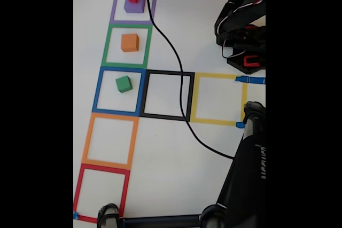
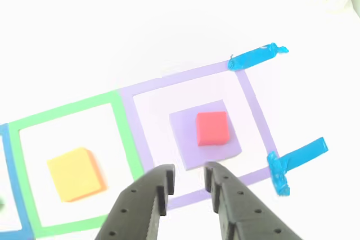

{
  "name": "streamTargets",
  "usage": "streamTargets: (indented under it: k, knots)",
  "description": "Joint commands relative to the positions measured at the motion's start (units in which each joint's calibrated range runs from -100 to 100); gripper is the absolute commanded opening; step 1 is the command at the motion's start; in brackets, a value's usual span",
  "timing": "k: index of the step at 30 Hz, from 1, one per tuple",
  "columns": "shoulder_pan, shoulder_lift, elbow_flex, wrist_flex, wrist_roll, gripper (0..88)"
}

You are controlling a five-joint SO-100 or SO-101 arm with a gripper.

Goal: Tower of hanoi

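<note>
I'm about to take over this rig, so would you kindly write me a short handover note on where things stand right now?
Gripper: open, empty, just beside the purple cube, nothing between its fingers.
Red cube: on top of the purple cube, inside the purple square.
Orange cube: alone in the green square.
Green cube: alone in the blue square.
Done: red stacked on purple.
Left: orange and green are unstacked, so the tower isn't assembled.
</note>
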Motion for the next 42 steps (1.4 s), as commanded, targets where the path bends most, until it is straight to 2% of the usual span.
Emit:
streamTargets:
  k: [1,7,17,26,35,40,42]
  knots:
    - [-5.8,-4.2,-16.1,18.7,0.0,1.3]
    - [-15.2,-2.7,-37.9,36.2,0.0,1.3]
    - [-25.8,-2.6,-51.5,47.8,0.0,1.3]
    - [-36.6,-5.6,-50.2,47.8,0.0,1.3]
    - [-43.2,-6.9,-45.3,47.1,0.0,1.2]
    - [-47.0,-7.7,-38.7,42.9,0.0,1.2]
    - [-47.7,-8.6,-32.8,38.5,0.0,4.3]
